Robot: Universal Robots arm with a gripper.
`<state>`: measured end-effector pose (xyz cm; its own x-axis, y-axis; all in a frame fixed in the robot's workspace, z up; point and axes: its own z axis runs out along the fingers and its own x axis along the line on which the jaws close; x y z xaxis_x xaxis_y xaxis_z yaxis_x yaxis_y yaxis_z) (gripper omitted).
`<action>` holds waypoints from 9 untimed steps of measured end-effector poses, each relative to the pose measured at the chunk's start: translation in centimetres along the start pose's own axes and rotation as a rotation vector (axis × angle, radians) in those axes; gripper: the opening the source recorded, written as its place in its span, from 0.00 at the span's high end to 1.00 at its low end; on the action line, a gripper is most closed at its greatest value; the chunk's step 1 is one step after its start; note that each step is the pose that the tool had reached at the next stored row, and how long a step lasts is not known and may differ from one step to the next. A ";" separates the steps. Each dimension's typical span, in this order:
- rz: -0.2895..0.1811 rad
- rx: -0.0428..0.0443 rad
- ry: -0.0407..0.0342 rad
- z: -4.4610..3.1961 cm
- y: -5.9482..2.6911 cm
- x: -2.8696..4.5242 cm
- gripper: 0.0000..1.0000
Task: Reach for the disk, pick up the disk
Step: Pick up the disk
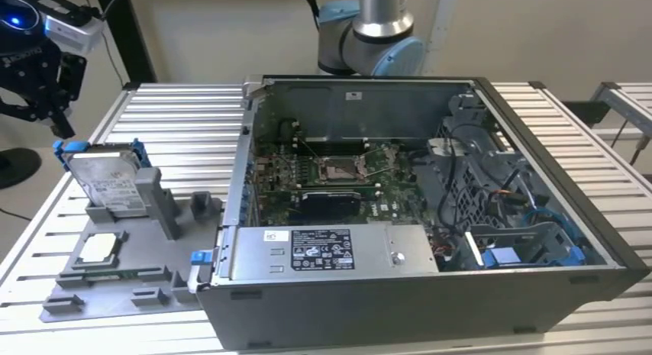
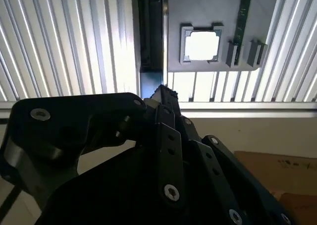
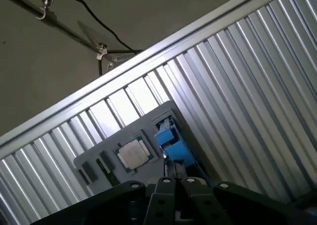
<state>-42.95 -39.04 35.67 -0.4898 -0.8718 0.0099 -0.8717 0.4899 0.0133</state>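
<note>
The disk (image 1: 107, 179) stands on edge in a slot of the grey holder (image 1: 153, 206) at the exterior view's left, silver with a blue bracket around it. My black gripper (image 1: 39, 120) hangs above it and a little toward the exterior view's left, apart from it, fingers closed and holding nothing. In the first wrist view the disk's blue bracket (image 3: 171, 146) shows edge-on just beyond my gripper's black links (image 3: 173, 185). The second wrist view shows the disk's dark edge (image 2: 151, 36) straight past the gripper.
A small silver square chip (image 1: 100, 248) lies in the grey holder plate (image 1: 112, 282) next to the disk. An open computer case (image 1: 570, 217) fills the middle and right, with a silver labelled box (image 1: 321, 252) in its front. Everything rests on a ribbed metal table (image 1: 173, 118).
</note>
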 end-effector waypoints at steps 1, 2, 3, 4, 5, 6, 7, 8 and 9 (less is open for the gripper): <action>-0.018 0.0009 0.0000 0.00 0.00 0.00 1.00; -0.035 0.0021 -0.0001 -0.01 0.00 0.00 1.00; -0.054 0.0036 -0.0005 -0.01 0.00 0.00 1.00; -0.072 0.0057 -0.0011 -0.02 0.00 0.00 1.00; -0.090 0.0082 -0.0019 -0.01 0.00 0.00 1.00; -0.108 0.0105 -0.0023 0.00 0.00 0.00 1.00; -0.124 0.0127 -0.0026 0.00 0.00 0.00 1.00; -0.140 0.0149 -0.0027 0.01 0.00 0.00 1.00; -0.155 0.0169 -0.0026 0.02 0.01 -0.01 1.00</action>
<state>-42.95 -39.03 35.65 -0.3495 -0.9369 0.0065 -0.9369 0.3495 -0.0024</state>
